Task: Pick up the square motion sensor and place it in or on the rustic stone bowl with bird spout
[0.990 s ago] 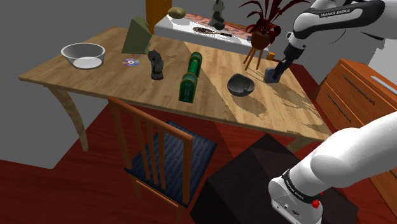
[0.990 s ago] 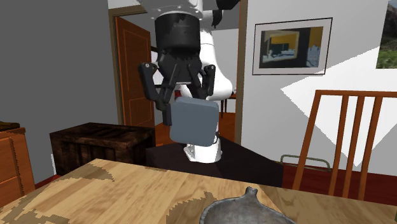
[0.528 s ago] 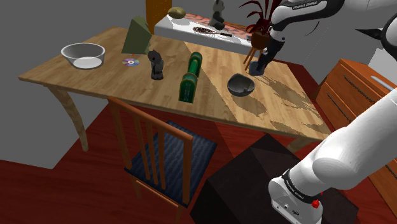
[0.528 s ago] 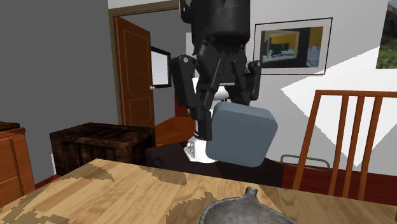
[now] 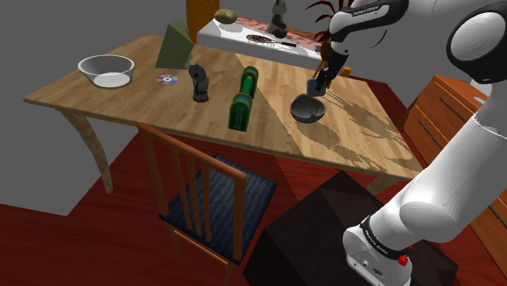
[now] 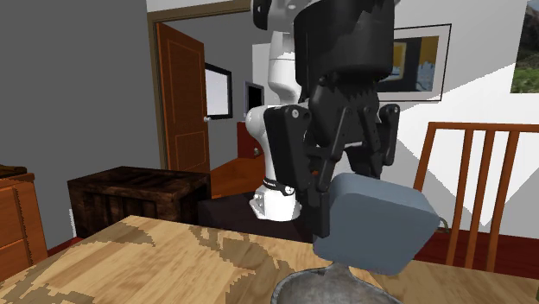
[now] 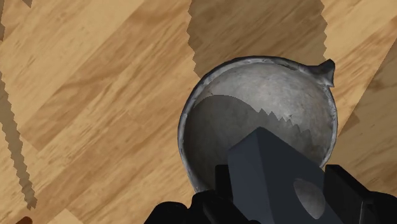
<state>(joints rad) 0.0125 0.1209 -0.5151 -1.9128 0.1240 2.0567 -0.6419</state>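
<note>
- Shoulder view's left to middle: a clear bowl (image 5: 106, 71), a green wedge (image 5: 175, 46), a small disc (image 5: 166, 79), a dark figurine (image 5: 199, 83) and a green bottle (image 5: 242, 99) lie on the wooden table (image 5: 122, 110). All are well apart from the work.
- Right of middle: the grey stone bowl (image 5: 307, 110) stands upright on the table, with its small spout (image 7: 327, 69) at the rim. The gripper (image 6: 350, 194) hangs directly above it.
- Step in hand, as judged: lowering and release. The descent should stay centred inside the rim, away from the spout, and the fingers should part only once the load is close to the bowl's floor. The load hangs tilted, one corner down, so it will probably tip flat. A low release should keep it from bouncing out.
- Hand: the fingers are closed on the square grey motion sensor (image 6: 376, 223), clasping its upper part. The sensor hangs over the bowl's hollow, its lowest corner just above the rim. Whether it touches the bowl cannot be told.
</note>
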